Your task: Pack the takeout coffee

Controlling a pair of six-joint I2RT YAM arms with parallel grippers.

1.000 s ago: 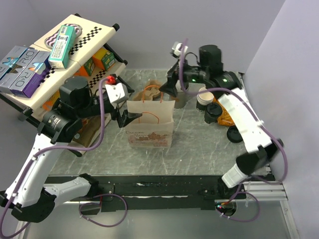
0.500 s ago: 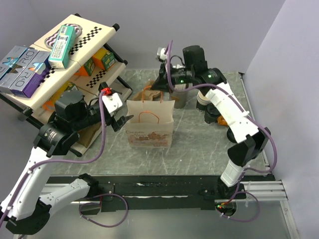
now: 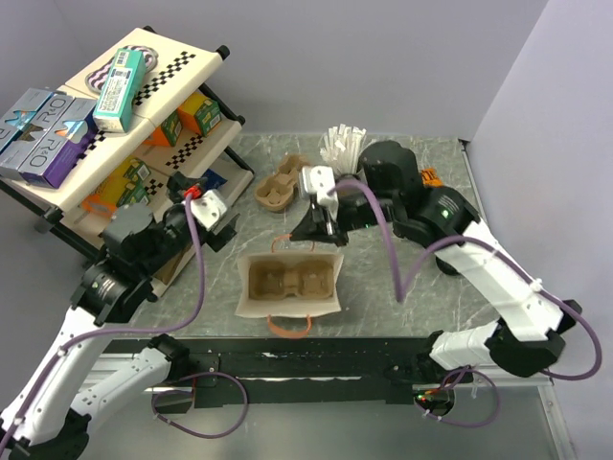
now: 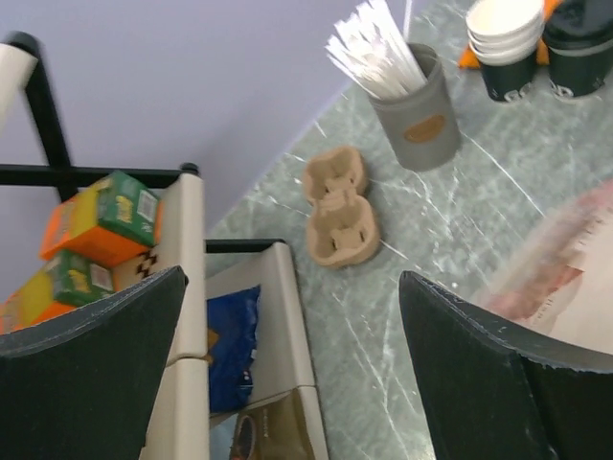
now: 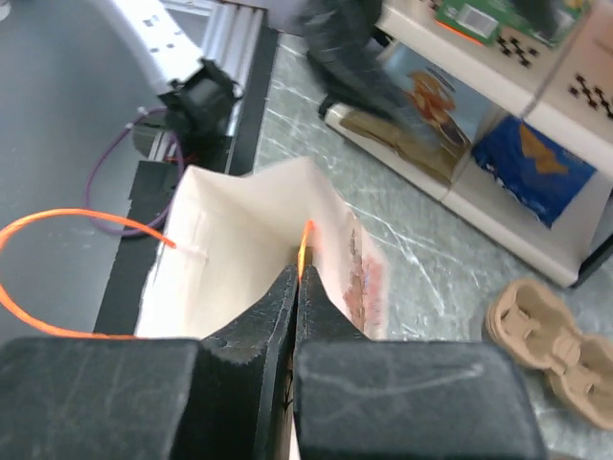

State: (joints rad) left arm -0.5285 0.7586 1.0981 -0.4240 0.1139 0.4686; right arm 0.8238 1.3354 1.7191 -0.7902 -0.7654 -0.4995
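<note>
Right now my right gripper [image 5: 295,273] is clenched on the far handle of the paper bag [image 3: 287,307], whose mouth gapes open with a cup carrier [image 3: 292,278] inside. My left gripper [image 4: 292,287] hangs spread wide, holding nothing, left of the bag. The takeout coffee [image 4: 579,53] sits well beyond the bag, just beside the stack of white cups [image 4: 503,29].

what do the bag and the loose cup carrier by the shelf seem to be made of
The bag looks like thin paper, matte, with sharp creases and folds at its rim. The cup carrier is probably moulded paper pulp: dull tan, with soft rounded wells and a slightly rough look.
</note>
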